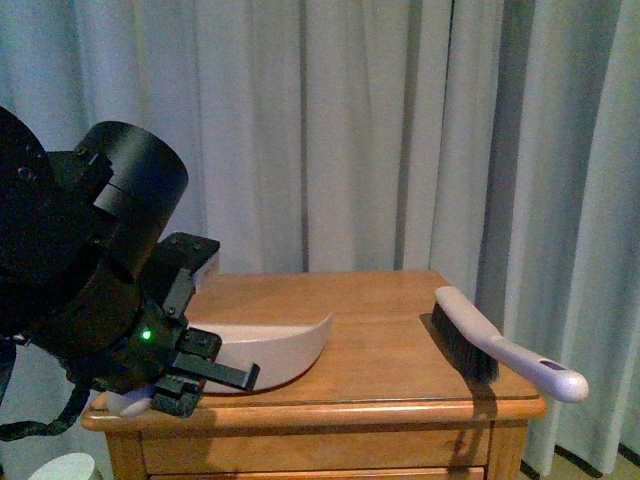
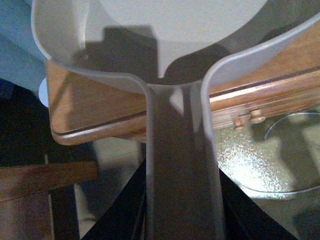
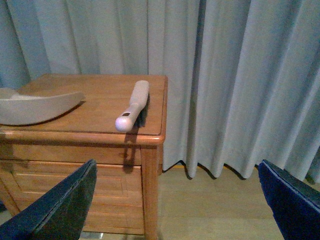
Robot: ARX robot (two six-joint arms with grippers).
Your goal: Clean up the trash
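Lower left, front view: left gripper (image 1: 205,375) clamps dustpan (image 1: 285,345) handle; right gripper (image 3: 177,167), jaws apart, faces brush (image 3: 133,104) handle end-on; trash unseen.

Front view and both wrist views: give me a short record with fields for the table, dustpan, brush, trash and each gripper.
table: wooden, drawers in front, curtain behind
dustpan: beige, on the table's left side, handle past the front edge
brush: on the table's right side, handle overhanging the corner
trash: none in view
left gripper: shut on the dustpan handle
right gripper: open, empty, clear of the table
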